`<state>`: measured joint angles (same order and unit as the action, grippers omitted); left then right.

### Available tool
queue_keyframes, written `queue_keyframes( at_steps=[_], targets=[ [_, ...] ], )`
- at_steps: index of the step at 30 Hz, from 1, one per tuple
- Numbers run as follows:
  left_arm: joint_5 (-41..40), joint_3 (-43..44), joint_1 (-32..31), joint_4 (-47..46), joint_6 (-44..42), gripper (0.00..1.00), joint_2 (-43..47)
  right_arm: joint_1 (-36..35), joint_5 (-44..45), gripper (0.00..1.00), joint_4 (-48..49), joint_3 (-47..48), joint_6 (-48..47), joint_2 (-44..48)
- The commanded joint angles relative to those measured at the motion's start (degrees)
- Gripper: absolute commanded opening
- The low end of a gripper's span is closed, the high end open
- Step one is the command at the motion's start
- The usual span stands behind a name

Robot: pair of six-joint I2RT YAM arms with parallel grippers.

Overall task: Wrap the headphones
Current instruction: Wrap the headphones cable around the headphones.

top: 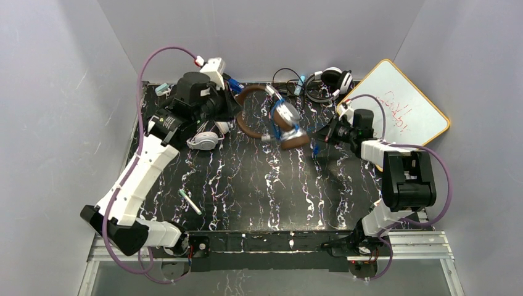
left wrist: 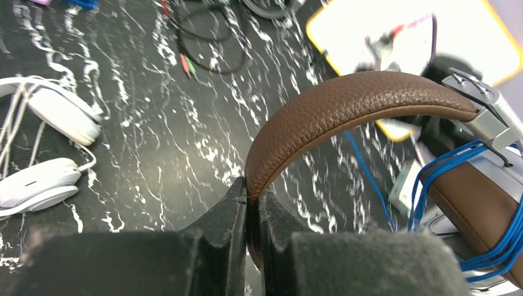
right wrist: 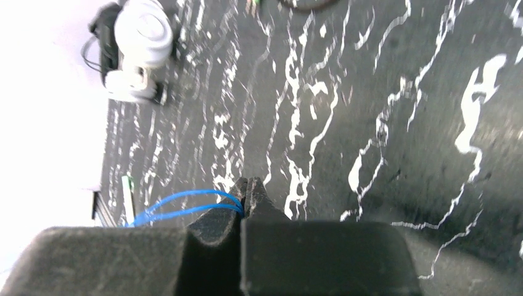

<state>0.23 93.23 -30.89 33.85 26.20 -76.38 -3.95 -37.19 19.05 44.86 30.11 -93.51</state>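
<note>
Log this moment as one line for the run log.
left gripper: shut on headband of brown headphones | right gripper: shut on blue cord | cord: partly wound

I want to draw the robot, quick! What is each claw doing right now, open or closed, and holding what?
Left gripper: closed on the brown leather headband.
Right gripper: closed on the thin blue cord.

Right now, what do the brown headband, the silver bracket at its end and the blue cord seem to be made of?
Brown headband: leather or faux leather, matte, with pebbled grain. Silver bracket: probably brushed metal, possibly painted plastic; dull sheen, sharp edges. Blue cord: thin, smooth plastic- or rubber-jacketed wire, bending in loose loops.
</note>
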Motion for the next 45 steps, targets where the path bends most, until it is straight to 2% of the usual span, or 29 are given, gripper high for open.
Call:
queue_keyframes(
  at_steps=[1,4,8,11,14,19,22,31,35,38,42,45],
  targets=[
    [16.0,-5.0,-0.2,-3.6,-9.7,0.00,4.7,2.9,-4.9,0.01,-0.2,7.7,3.3,-0.2],
    [24.6,-7.9,-0.6,-3.0,-12.6,0.00,5.0,5.3,-6.1,0.01,-1.1,11.4,4.4,-0.7],
    [24.9,-9.9,-2.5,0.4,-17.5,0.00,4.0,5.8,-9.2,0.01,-3.3,16.4,5.3,-1.6],
    [19.0,-9.4,-3.6,5.1,-22.5,0.00,1.7,5.8,-11.5,0.01,-3.7,18.0,6.8,-1.0],
    [9.0,-9.1,-5.2,9.0,-28.9,0.00,-0.7,5.8,-14.4,0.01,-4.8,18.6,7.5,0.4],
    [-2.8,-8.3,-8.2,12.7,-35.1,0.00,-5.0,5.8,-16.9,0.01,-10.1,20.8,7.1,2.6],
    [-4.8,-7.7,-9.5,12.9,-35.9,0.00,-7.4,5.8,-18.1,0.01,-11.4,21.6,7.8,3.5],
    [-8.4,-4.5,-12.9,13.0,-34.1,0.00,-14.7,4.9,-18.8,0.01,-13.4,22.3,11.8,7.3],
    [-13.3,-2.9,-14.0,13.7,-31.6,0.00,-18.4,4.9,-19.7,0.01,-14.0,23.8,13.7,8.7],
    [-21.8,1.9,-14.2,17.4,-22.3,0.00,-24.9,4.6,-20.3,0.01,-14.2,25.2,15.3,9.9],
    [-23.1,15.0,-14.3,27.9,-11.4,0.00,-35.5,4.0,-20.5,0.01,-15.1,26.5,16.9,11.4],
    [-26.7,19.7,-14.4,29.6,-4.6,0.00,-39.6,1.6,-20.7,0.01,-17.3,27.6,16.8,11.8]
  ],
)
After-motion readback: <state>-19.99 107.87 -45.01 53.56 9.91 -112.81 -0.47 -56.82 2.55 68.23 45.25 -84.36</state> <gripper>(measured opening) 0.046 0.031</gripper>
